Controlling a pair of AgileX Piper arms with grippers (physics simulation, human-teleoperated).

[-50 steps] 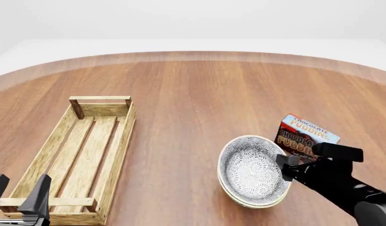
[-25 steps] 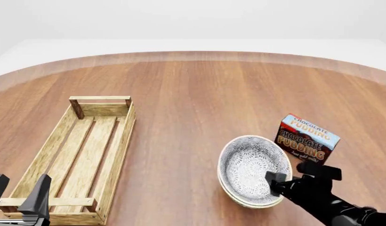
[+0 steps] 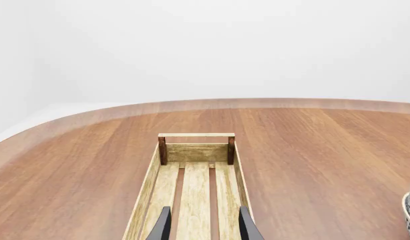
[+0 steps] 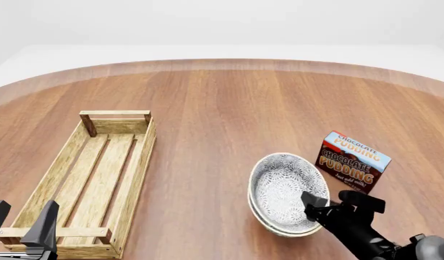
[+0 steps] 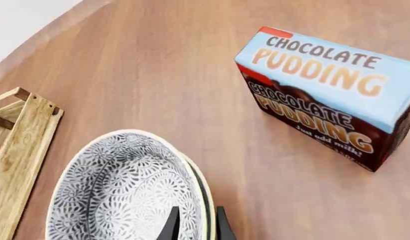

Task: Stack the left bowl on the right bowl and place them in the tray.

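Since a second ago my right gripper (image 4: 325,206) has dropped from beside the pudding box to the near-right rim of the stacked bowls (image 4: 283,192), and the stack now sits a shade further left than it did, so I judge I've nudged or begun to drag it. Nearest me, the right wrist view shows why the hand is set so low: one finger (image 5: 171,226) lies inside the patterned top bowl (image 5: 118,187) and the other just outside the rims, straddling both walls with only a narrow gap, so one pinch can carry the pair. I can't tell from these pictures whether the pads are actually pressing the rim or merely bracketing it. The lower bowl (image 5: 200,192) shows only as a pale edge under the upper one, nested squarely, so stacking looks done and the carry is what remains. My left gripper (image 4: 23,222) hangs at the near end of the tray (image 4: 128,179), fingers spread apart and holding nothing; I keep it there out of the way, though it sits over the near end rail where the bowls might come in. Just beyond the bowls on the right stands the chocolate pudding box (image 4: 353,161), close but apart from the rim, which is why I approach from the near side rather than from behind. Well to the left, the tray lies lengthwise away from me with bare slats, its far end rail (image 3: 196,135) closing it on the brown table (image 4: 229,103).
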